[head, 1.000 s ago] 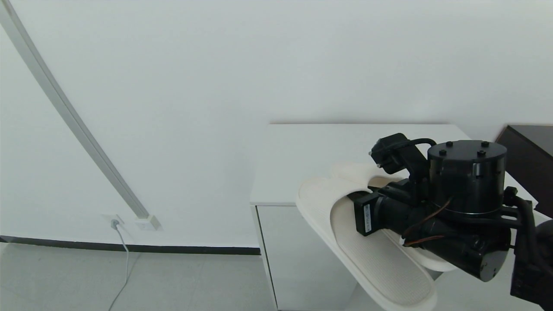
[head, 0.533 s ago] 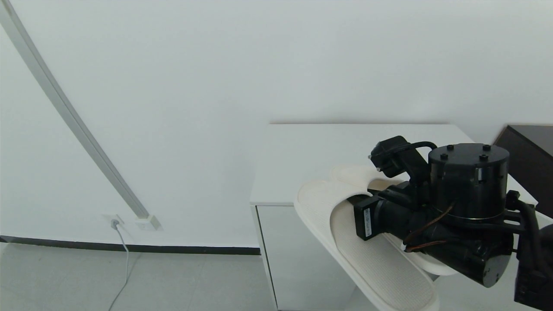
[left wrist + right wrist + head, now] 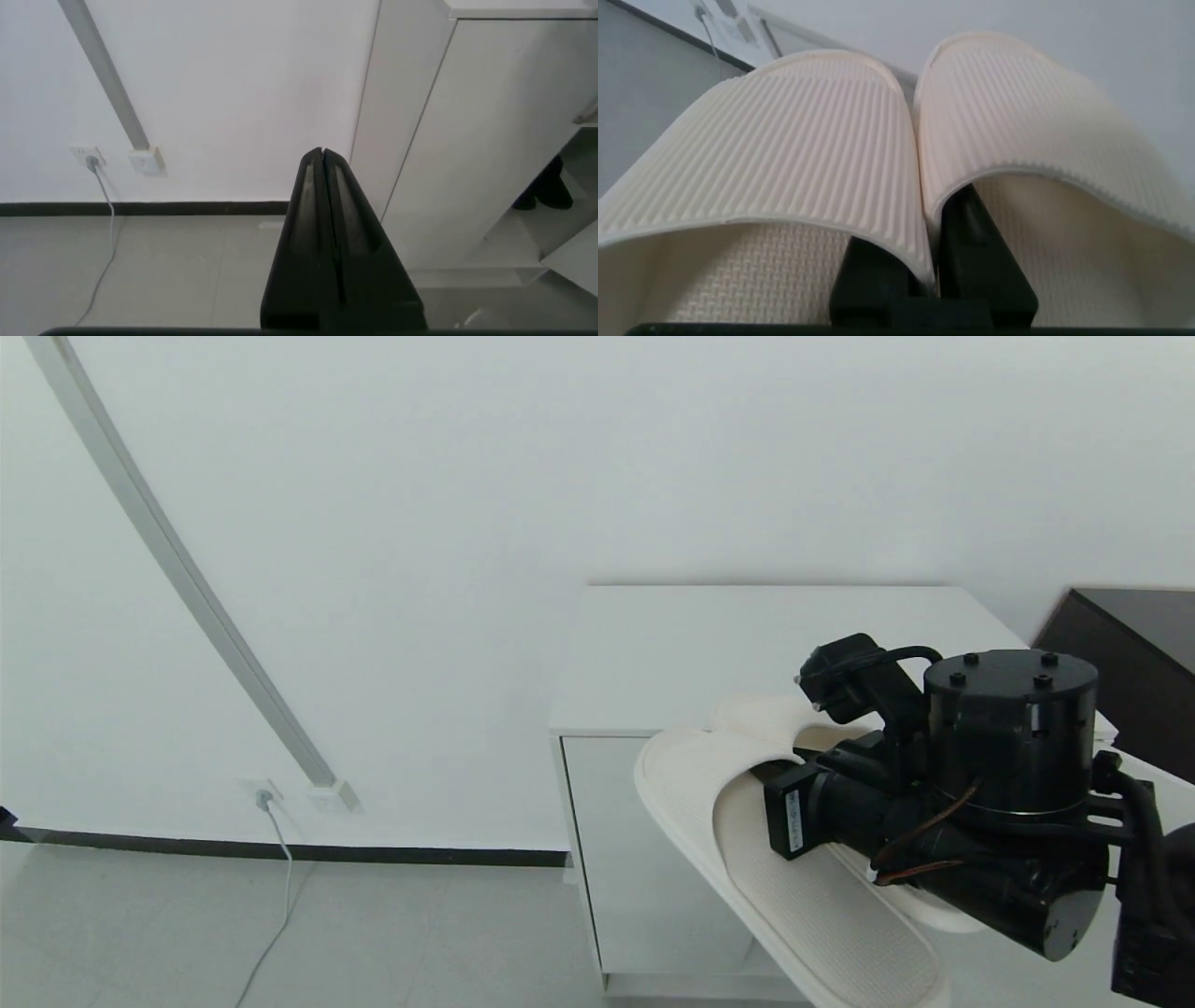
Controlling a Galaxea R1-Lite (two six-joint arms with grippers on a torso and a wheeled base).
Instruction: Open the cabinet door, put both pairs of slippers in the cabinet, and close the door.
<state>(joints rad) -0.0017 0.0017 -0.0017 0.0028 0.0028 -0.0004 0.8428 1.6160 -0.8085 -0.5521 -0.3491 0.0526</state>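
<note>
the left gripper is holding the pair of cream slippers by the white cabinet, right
Not quite: the right gripper is holding the pair of cream slippers by the white cabinet. The right wrist view shows it clamped on them; the left gripper is shut on nothing.

The slippers [image 3: 831, 140] pinched in the black right gripper [image 3: 934, 271] are cream. Fine ribbing runs along the uppers, and the insoles beside its fingers bear a small embossed lattice. The cabinet [image 3: 747, 644] beyond that gripper is plain white. The left gripper [image 3: 322, 168] is black too; past it, inside the cabinet, sits a dark shape [image 3: 545, 189], possibly black shoes.
</note>
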